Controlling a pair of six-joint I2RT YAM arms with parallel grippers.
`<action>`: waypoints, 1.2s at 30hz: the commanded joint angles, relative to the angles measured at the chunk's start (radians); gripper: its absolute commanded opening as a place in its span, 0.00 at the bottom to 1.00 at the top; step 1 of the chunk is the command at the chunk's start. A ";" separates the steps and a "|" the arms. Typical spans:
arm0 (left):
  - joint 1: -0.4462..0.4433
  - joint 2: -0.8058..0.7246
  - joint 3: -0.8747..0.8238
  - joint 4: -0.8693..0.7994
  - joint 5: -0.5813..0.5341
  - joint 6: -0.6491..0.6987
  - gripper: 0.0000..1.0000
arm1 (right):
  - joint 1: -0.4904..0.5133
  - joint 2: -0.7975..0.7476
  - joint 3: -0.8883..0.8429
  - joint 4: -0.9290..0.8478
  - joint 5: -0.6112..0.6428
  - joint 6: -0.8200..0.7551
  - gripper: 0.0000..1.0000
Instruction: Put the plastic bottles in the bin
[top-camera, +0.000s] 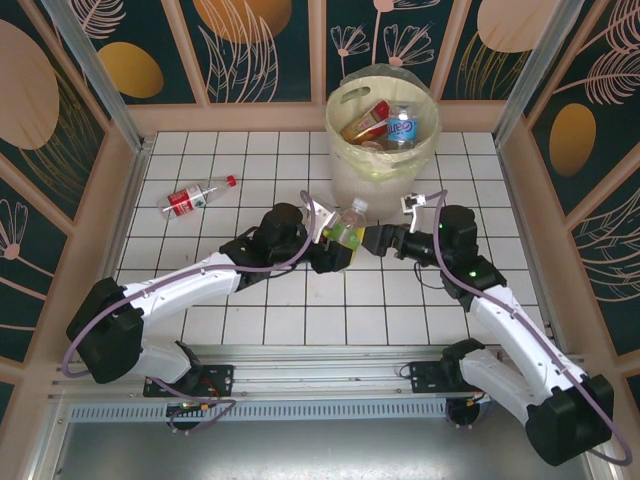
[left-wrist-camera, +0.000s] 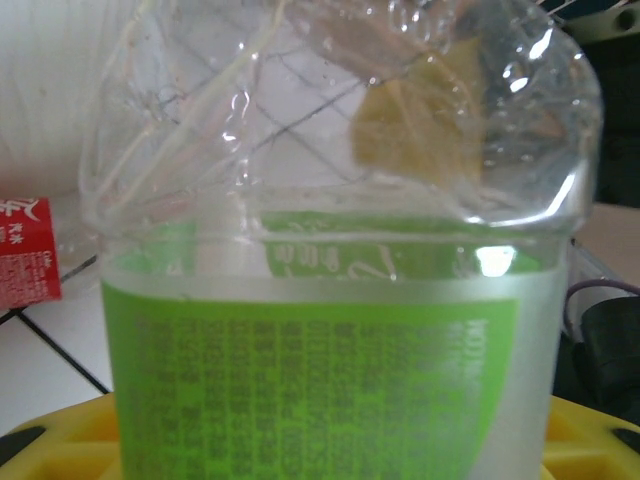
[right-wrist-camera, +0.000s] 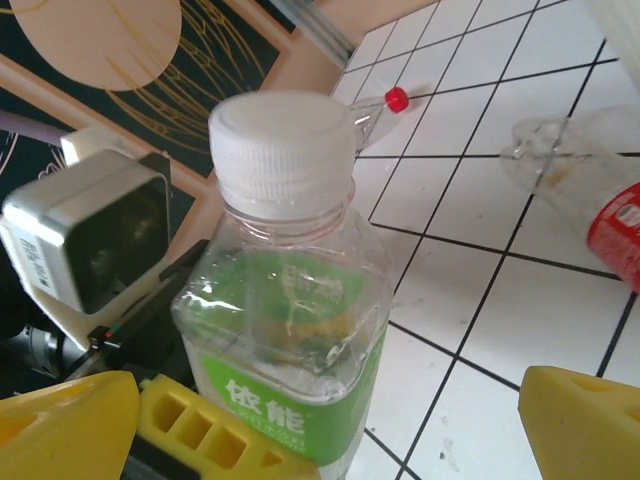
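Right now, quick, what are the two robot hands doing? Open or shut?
The left gripper is shut, holding the green-label bottle.
The right gripper is open, holding nothing.

green-label bottle (left-wrist-camera: 320, 340) top, bottom cut off; red-label bottle (right-wrist-camera: 615, 230) cropped at right edge

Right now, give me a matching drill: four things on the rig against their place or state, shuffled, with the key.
Things:
1. green-label bottle
2. red-label bottle
3. bin
4. right pincer

Place or state:
A. lying on its side on the tiles, far left
B. open, right beside the green label
C. gripped by the left pincer, off the tiles
D. at the back of the table, dropped bottles inside

Pairs: 1-C, 2-A, 3-D, 4-B
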 joint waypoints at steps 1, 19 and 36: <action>-0.014 -0.007 0.013 0.067 0.032 -0.024 0.55 | 0.044 0.028 0.023 0.086 0.010 0.013 0.98; -0.073 0.029 0.032 0.106 0.005 -0.036 0.56 | 0.095 0.100 0.050 0.121 0.089 0.030 0.73; -0.073 -0.075 -0.033 0.218 -0.094 -0.046 0.98 | 0.088 0.050 0.172 -0.056 0.235 -0.051 0.54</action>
